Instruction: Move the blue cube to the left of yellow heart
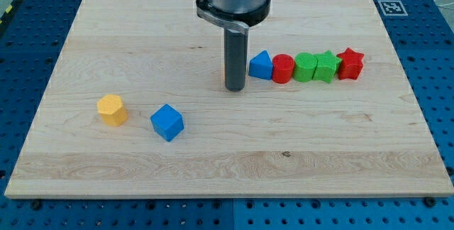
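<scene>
The rod's tip point(235, 88), bare and touching no block, stands well up-right of the blue cube point(167, 122), which lies just right of the yellow hexagon point(112, 109), so the push is not yet begun.

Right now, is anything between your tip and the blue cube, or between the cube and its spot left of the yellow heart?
Nothing blocks my tip from the blue cube. And no block lies between cube and goal.
</scene>
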